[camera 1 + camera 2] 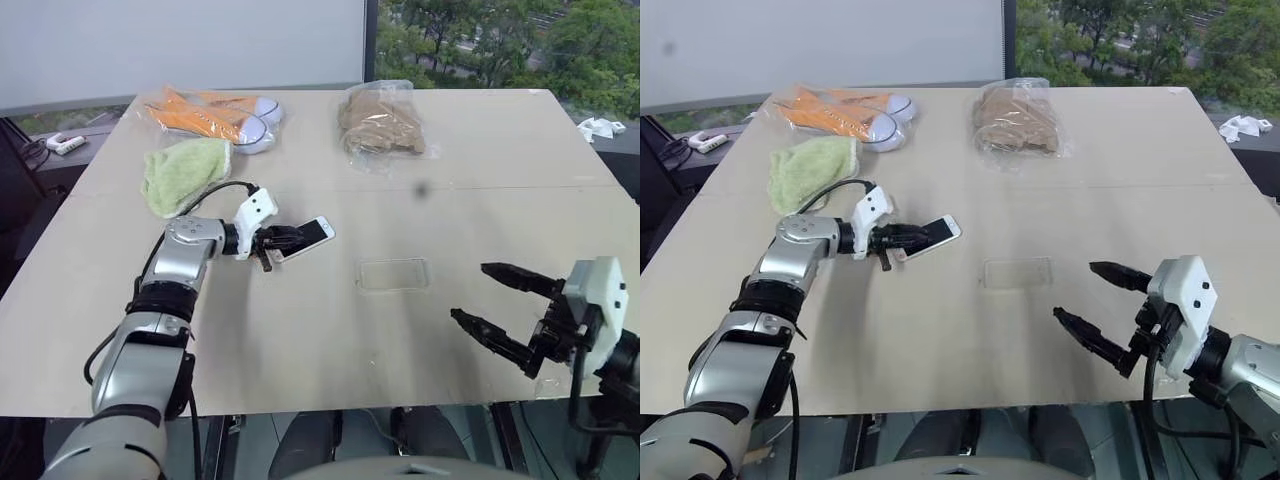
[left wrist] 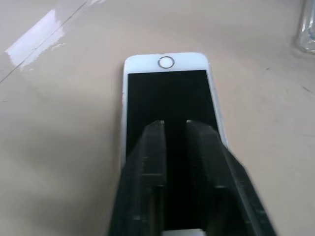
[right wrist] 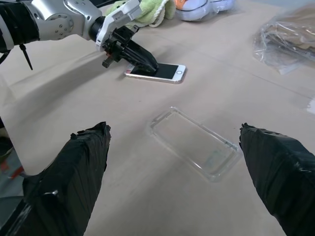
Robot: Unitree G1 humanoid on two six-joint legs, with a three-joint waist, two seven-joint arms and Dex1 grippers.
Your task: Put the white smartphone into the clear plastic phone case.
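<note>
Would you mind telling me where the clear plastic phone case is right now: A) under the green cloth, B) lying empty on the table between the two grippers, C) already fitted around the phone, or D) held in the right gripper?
B: the clear plastic phone case lies empty and flat on the table, apart from the white smartphone and from both grippers.

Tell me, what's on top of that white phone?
The left gripper's two black fingers lie across the white smartphone's dark screen, hiding its near end. Its far end and round button show.
</note>
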